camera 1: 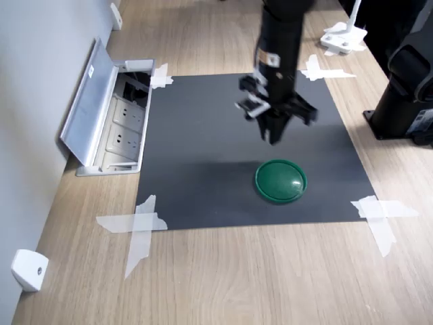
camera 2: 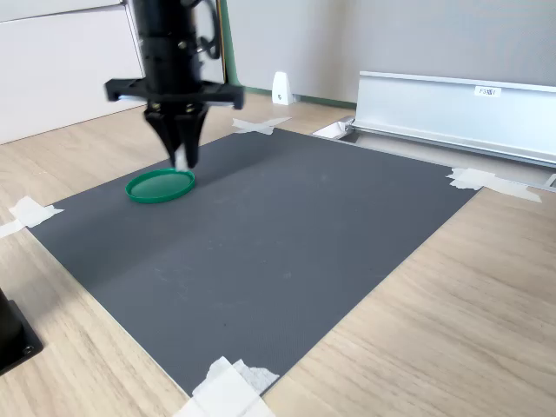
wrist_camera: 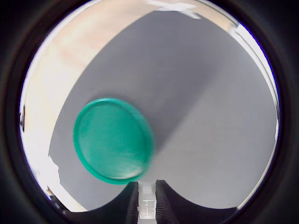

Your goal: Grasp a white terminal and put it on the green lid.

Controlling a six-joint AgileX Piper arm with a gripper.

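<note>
The green lid (camera 1: 280, 180) (wrist_camera: 113, 140) (camera 2: 160, 184) lies flat on the dark grey mat (camera 1: 203, 156), with nothing on it. My gripper (camera 1: 272, 139) (camera 2: 181, 161) hangs point-down above the mat, just beside the lid and a little above it. Its fingers are shut on the white terminal (wrist_camera: 147, 205), a tiny ridged white block that also shows as a white speck at the fingertips in the second exterior view (camera 2: 181, 162). In the first exterior view the terminal is hidden by the fingers.
White tape strips (camera 1: 139, 227) hold the mat's corners to the wooden table. An open metal socket box (camera 1: 111, 118) (camera 2: 452, 109) sits beside the mat. A white wedge piece (camera 1: 28, 269) (camera 2: 281, 88) lies on the table, and a black arm base (camera 1: 406, 88) stands at the first exterior view's right.
</note>
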